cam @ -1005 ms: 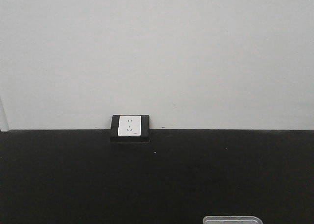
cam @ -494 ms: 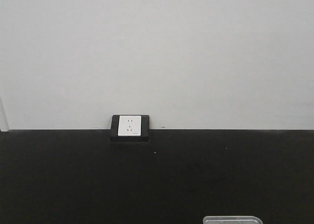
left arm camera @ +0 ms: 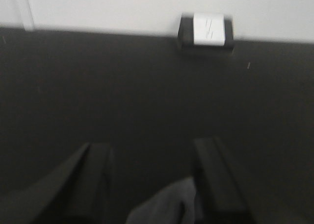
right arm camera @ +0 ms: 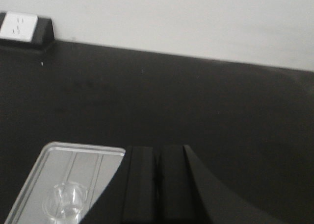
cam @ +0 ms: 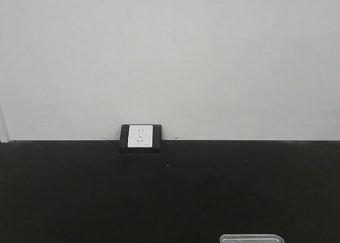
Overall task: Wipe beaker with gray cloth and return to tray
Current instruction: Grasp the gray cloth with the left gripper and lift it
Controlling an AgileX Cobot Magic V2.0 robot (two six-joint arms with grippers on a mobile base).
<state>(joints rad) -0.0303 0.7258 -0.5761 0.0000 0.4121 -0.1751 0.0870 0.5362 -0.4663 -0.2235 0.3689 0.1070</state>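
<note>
Two grippers show: left gripper (left arm camera: 151,148) jaws open around the gray cloth (left arm camera: 167,207); right gripper (right arm camera: 157,150) jaws closed, empty. The beaker (right arm camera: 66,199) stands free in the tray (right arm camera: 59,167), hence no grip.

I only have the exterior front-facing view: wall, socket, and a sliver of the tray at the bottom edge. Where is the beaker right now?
Observer: The beaker sits inside the tray; the right wrist view shows it.
Operator: Is the right gripper holding it?
Observer: No. The right gripper has its fingers closed together on nothing, apart from the beaker.
Operator: And the cloth?
Observer: The gray cloth shows between the spread fingers of the left gripper. That view is blurred, so I can't tell whether anything grips it.
</note>
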